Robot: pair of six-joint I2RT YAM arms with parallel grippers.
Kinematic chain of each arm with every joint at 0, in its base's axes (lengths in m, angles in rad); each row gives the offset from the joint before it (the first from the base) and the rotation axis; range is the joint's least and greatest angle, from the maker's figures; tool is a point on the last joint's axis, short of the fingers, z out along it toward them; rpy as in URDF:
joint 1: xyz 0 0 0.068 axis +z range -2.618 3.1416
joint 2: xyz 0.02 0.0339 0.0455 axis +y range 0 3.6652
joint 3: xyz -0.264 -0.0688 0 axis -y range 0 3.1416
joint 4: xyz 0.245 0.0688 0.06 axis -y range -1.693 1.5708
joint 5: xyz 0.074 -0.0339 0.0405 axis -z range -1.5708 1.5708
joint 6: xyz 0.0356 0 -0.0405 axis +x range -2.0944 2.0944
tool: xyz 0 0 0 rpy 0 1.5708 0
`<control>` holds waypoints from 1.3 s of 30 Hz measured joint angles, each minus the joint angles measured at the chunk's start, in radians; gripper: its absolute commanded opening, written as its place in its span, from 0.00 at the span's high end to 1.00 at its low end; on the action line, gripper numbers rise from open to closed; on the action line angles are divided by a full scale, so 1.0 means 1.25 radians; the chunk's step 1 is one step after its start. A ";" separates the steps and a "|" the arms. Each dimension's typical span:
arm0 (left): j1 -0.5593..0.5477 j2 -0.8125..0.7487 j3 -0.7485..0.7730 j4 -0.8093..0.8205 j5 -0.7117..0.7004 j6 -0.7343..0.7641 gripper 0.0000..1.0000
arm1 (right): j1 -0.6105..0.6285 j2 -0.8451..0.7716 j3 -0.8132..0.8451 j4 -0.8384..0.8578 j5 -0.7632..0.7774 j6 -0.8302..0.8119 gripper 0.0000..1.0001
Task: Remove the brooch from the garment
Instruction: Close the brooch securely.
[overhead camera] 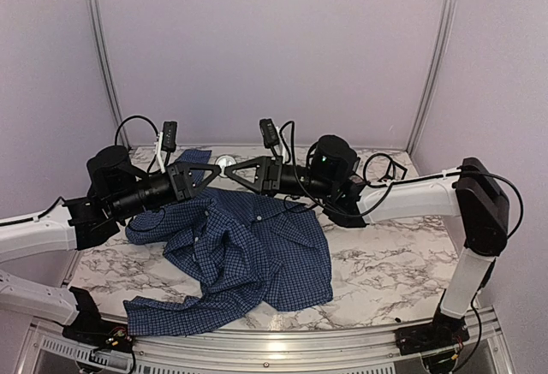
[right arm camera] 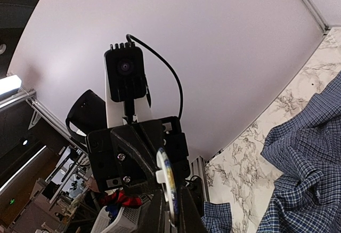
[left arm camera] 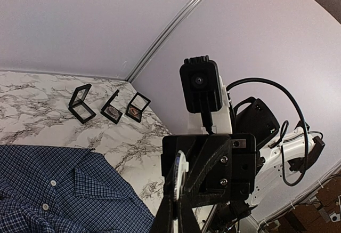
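A: Right fingers (right arm camera: 186,219) are pinching the brooch (right arm camera: 166,184) edge-on, up above the shirt (overhead camera: 248,254)!
B: Left fingers (left arm camera: 166,217) are pressed together, tip to tip with them. Gripping it too? Can't tell.
A: It looks clear of the cloth. Best to keep the pinch steady and set it on bare table (overhead camera: 385,263).

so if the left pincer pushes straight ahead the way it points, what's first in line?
The right pincer, which faces the left pincer nearly tip to tip above the shirt, with a small pale disc at the tips between them. Gap, if any, is hard to judge.
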 measured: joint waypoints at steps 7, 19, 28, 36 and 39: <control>-0.004 -0.001 0.000 0.000 -0.009 0.002 1.00 | 0.000 0.000 0.000 0.002 0.001 0.007 0.93; -0.014 -0.002 -0.004 0.016 -0.041 -0.010 1.00 | 0.003 0.000 0.000 0.012 0.020 0.015 0.94; -0.020 -0.009 -0.014 0.027 -0.055 -0.010 1.00 | 0.008 0.000 0.000 0.016 0.031 0.021 0.94; -0.023 -0.014 -0.019 0.034 -0.062 -0.009 1.00 | 0.011 0.000 -0.001 0.022 0.040 0.039 0.94; -0.026 -0.018 -0.019 0.034 -0.063 -0.007 1.00 | 0.013 0.000 -0.001 0.030 0.039 0.046 0.94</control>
